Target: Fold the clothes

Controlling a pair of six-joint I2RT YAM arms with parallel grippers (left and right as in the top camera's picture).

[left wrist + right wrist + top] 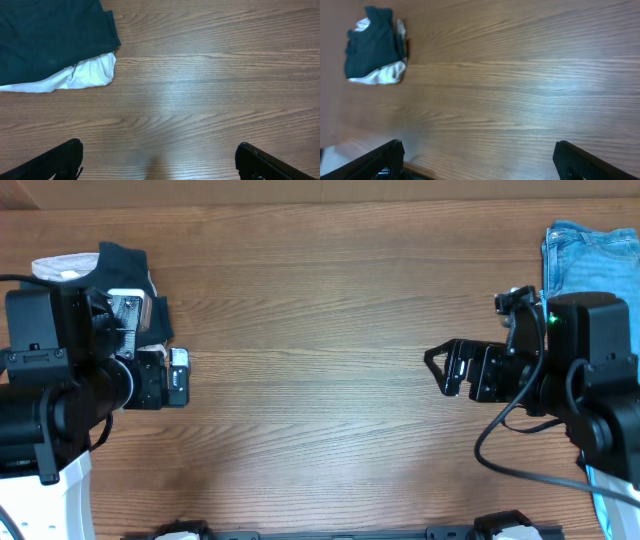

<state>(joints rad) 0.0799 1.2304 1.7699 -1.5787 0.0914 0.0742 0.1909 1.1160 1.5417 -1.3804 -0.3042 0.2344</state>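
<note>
1. The T-shirt [128,260] lies on the table [320,310] at its far left corner, on top of another garment [60,268] that sticks out from under it at the edges.
2. The jeans [590,255] lie at the table's far right side, well apart from the T-shirt.
3. The left gripper [183,377] is just nearer than that pile (from overhead its arm covers part of it) and points toward the table's middle.
4. The right gripper [440,368] faces it from the right, near the jeans, with the middle of the table between the two.
</note>
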